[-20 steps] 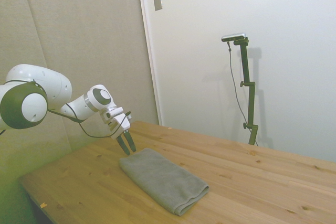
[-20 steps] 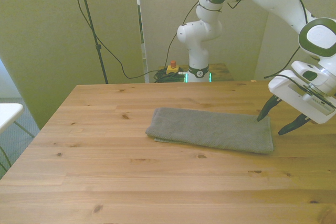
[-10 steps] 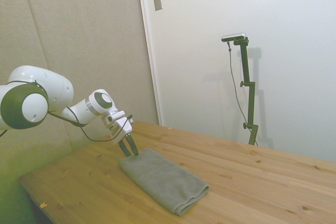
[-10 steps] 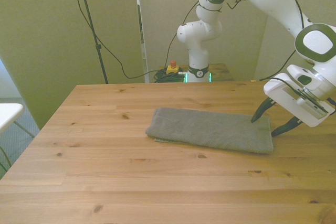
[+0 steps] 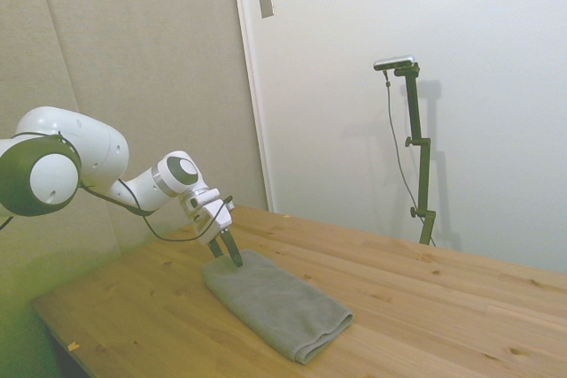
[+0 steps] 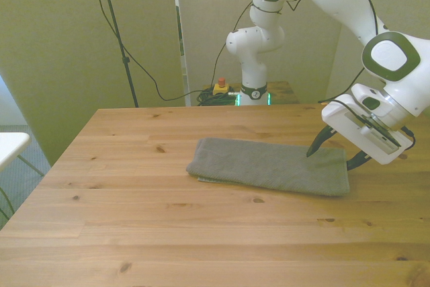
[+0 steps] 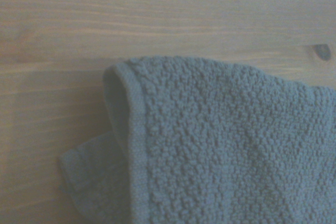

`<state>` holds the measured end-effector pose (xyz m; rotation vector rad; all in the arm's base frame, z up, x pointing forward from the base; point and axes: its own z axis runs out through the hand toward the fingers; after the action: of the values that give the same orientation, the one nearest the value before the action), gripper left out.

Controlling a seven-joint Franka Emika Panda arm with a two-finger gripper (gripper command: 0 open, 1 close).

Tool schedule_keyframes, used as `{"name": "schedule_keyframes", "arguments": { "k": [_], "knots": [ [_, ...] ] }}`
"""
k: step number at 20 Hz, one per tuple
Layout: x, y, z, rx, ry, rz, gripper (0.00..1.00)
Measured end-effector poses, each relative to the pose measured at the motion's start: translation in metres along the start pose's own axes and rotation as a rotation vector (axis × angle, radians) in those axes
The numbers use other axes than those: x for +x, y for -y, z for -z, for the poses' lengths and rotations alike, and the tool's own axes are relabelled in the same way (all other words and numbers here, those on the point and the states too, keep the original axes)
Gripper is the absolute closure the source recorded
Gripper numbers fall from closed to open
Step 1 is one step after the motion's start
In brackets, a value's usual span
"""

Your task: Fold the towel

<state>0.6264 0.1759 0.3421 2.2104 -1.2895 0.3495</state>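
A: Status? Towel point(image 6: 272, 166) location?
B: Mid-tabletop point(image 6: 134, 233), lying flat. Claw point(image 6: 331, 152) spread wide, empty, straddling one short end.
A: Handling?
B: Soft, thick, limp. Pinch the end's hemmed corner point(image 7: 123, 85), all layers.

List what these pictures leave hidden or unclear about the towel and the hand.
- Side view: the fingertips of the white two-finger hand merge with the plain grey terry cloth towel; contact unclear.
- Front view: the hand covers the far corner of the towel's right end.
- Wrist view: the towel's layers run off the edge; count unclear.
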Motion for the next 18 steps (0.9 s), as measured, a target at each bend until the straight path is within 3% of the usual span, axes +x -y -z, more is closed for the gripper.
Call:
{"name": "schedule_keyframes", "arguments": {
  "k": [18],
  "knots": [
    [0.006,0.000,-0.012,0.011,0.009,-0.005,1.00]
  ]
}}
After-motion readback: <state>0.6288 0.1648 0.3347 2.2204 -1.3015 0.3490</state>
